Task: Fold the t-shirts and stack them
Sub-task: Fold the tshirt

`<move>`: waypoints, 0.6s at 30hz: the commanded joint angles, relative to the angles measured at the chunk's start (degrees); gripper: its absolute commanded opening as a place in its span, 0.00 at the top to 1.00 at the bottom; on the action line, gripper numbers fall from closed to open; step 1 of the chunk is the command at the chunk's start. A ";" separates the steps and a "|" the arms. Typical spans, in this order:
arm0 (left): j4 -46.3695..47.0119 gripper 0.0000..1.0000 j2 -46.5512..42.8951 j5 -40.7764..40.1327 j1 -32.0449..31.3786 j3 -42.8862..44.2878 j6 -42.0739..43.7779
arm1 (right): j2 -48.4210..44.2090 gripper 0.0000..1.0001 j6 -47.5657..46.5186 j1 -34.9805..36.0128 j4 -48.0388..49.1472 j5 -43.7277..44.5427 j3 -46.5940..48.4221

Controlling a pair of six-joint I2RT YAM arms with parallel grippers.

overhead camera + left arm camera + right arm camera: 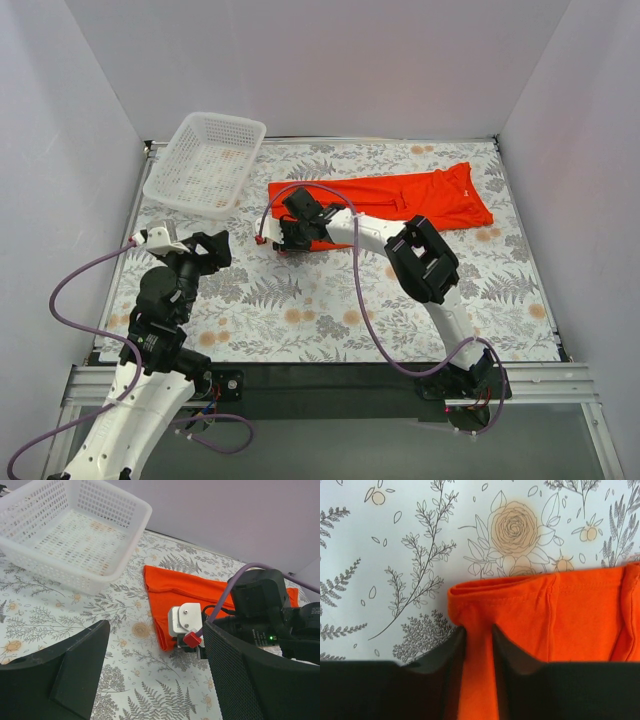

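The orange-red t-shirt (410,195) lies as a long folded strip on the far side of the flowered counter (300,300), to the right of the white basket (248,165) and apart from it. The jaws of the right arm (430,265) are at the left end of the strip (the end nearer the basket) and are closing on the edge of the t-shirt. The jaws of the left arm (165,290) stand apart and hold nothing, above the counter, near the basket.
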 commanded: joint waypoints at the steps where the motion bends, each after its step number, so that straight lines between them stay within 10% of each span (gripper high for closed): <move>1: -0.23 0.31 -0.57 -0.21 0.19 -0.46 -0.34 | 2.40 0.80 1.27 0.27 0.20 1.89 0.98; 6: -0.14 0.31 -2.15 -0.73 0.19 -0.55 -0.25 | -2.32 0.98 -4.15 0.27 -0.50 -4.50 -7.33; 18: 2.84 0.28 1.35 9.09 0.19 -1.61 -0.34 | -28.77 0.99 -27.99 6.67 -18.16 -16.13 -38.37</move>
